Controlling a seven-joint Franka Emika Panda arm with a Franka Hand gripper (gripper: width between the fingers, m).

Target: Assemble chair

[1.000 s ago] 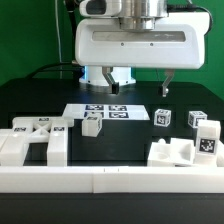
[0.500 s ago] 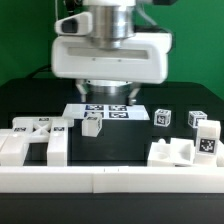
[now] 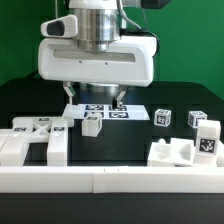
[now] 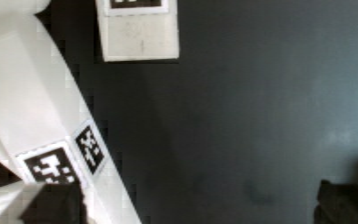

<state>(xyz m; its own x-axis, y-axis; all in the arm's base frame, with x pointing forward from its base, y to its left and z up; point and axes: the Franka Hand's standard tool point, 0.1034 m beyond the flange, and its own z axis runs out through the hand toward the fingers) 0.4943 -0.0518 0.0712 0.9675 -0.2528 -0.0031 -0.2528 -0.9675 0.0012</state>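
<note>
The chair lies in separate white tagged parts. A cluster of large parts [image 3: 35, 140] sits at the exterior view's left, a small block [image 3: 93, 124] in the middle, two small cubes [image 3: 164, 117] [image 3: 197, 119] and a larger part [image 3: 178, 151] at the right. My gripper [image 3: 93, 97] hangs open and empty above the table in front of the small block, its fingers [image 3: 68, 95] spread wide. In the wrist view, a small white block [image 4: 140, 35] and a long white tagged part [image 4: 60, 160] show; one dark fingertip overlaps that part's edge. The gripper [image 4: 194, 205] holds nothing.
The marker board [image 3: 128, 111] lies flat behind the small block. A long low white rail [image 3: 110, 180] runs along the front edge. The table top is black [image 3: 120, 145].
The gripper has moved to the exterior view's left and come lower, from the right side to above the table in front of the small block. The parts have not moved.
</note>
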